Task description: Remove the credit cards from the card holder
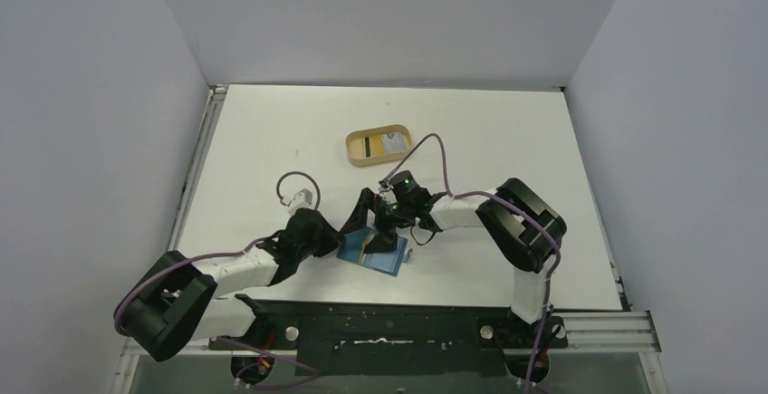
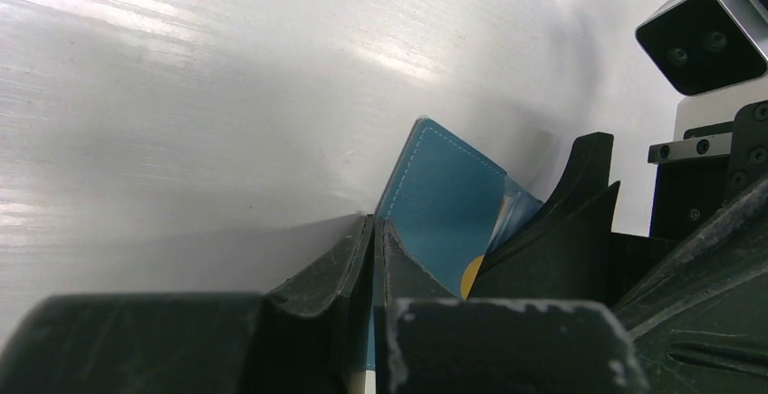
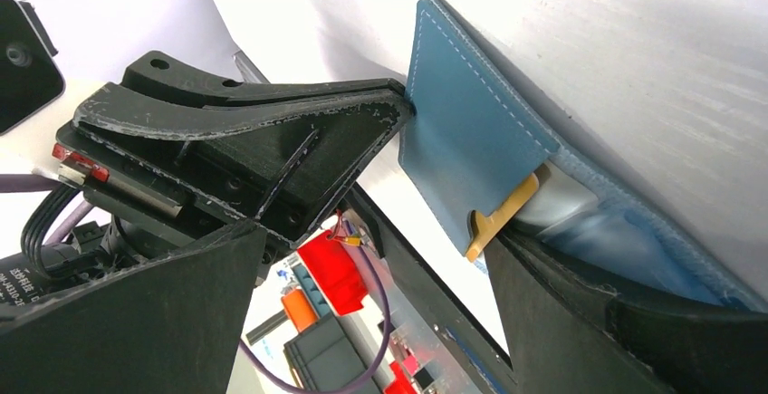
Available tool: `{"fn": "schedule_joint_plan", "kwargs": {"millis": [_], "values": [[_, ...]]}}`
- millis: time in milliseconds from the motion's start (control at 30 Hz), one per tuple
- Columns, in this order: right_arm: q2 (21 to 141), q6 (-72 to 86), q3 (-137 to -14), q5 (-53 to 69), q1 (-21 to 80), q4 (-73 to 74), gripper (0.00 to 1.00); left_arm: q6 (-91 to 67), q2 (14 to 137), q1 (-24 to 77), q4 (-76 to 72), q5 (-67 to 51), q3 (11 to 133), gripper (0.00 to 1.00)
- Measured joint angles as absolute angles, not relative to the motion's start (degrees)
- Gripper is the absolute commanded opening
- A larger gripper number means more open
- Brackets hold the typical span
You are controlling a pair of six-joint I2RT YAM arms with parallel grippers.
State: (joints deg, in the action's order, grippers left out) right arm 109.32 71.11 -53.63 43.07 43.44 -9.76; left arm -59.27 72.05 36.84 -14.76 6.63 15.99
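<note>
Top: card holder (image 1: 373, 251) lies open close to the bench's (image 1: 272, 140) near edge, about mid-width, with both grippers on it. Left gripper (image 1: 342, 238) is at its left flap, right gripper (image 1: 384, 227) over its middle. Tan oval tray (image 1: 349, 149) sits mid-bench toward the far edge, with two credit cards (image 1: 388, 143) lying in it.

Left wrist: left jaws are pinched tight on the edge of the teal flap, which is tilted up off the bench. The right gripper's fingers (image 2: 563, 197) are just beyond, on the pocket side.

Right wrist: right jaws are spread wide and grip nothing. One finger touches the pocket mouth, where a pale card (image 3: 561, 202) and a tan tab (image 3: 503, 217) poke out. The other finger is clear of the holder.
</note>
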Motion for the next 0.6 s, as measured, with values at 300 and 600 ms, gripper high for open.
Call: {"fn": "schedule_joint_plan", "kwargs": {"millis": [300,600], "values": [[104.6,71.85,-46.0,33.5,46.22,-19.92,0.96,-59.81,70.65,37.08,-14.41,7.05,15.09,0.0],[105.51,72.69,-41.54,25.56,48.14,-31.24,0.49,-60.97,69.08,37.08,-13.26,8.23,14.44,0.0]]}}
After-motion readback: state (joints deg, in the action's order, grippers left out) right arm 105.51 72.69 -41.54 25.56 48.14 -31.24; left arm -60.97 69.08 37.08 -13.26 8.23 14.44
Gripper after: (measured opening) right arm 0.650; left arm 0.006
